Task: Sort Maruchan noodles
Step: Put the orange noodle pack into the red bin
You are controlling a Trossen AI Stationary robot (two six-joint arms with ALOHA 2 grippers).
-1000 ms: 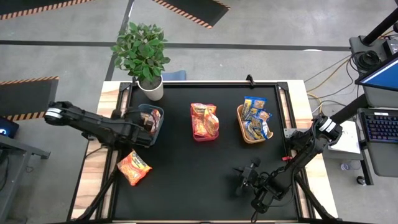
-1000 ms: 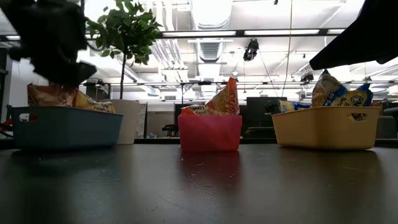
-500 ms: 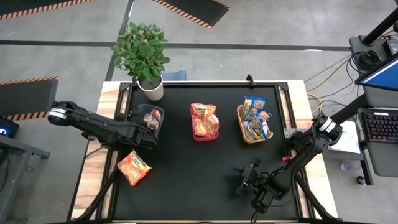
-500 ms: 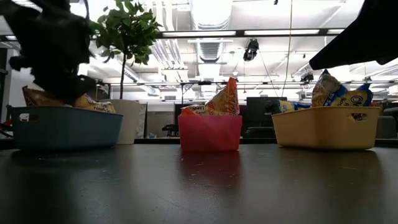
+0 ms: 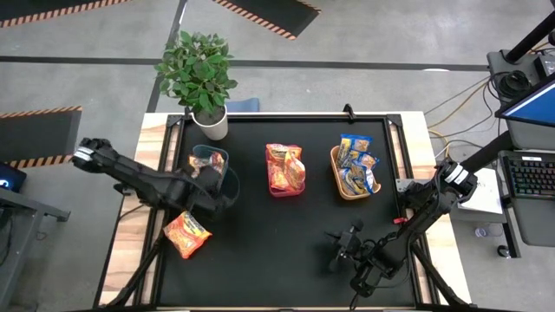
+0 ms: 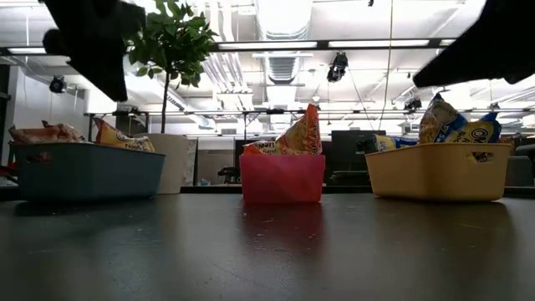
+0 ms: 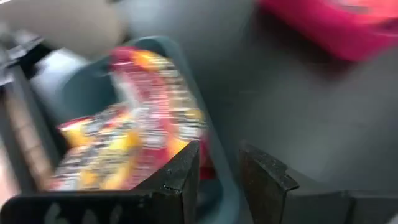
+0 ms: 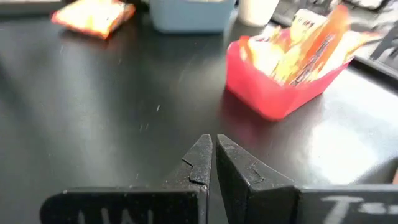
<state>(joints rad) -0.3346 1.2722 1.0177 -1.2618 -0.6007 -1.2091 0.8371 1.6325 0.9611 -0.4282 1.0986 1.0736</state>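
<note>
**Ana:** Left gripper (image 5: 211, 196) hovers just off the near edge of the teal bin (image 5: 227, 164), fingers parted a little with nothing between them. From its wrist you can see crinkly packets (image 7: 134, 124) lying in the bin right ahead of the fingertips.

**Ben:** And one loose orange packet (image 5: 186, 233) sits on the table close beside that gripper, on the operator's side. My guess is that's next.

**Ana:** Agreed. To do it well I'd come down flat over its middle, spread the fingers wider first, and pinch a fold of the film so it doesn't skate on the smooth black mat.

**Ben:** These are thin, glossy, square pouches, stiff inside, slippery outside. The bins are smooth plastic: the red bin (image 5: 270, 188) holds orange packs standing on edge, the tan bin (image 5: 335, 178) holds blue-and-yellow ones.

**Ana:** Right gripper (image 5: 340, 253) waits well away at the table's near side, fingers pressed together, empty.
</note>
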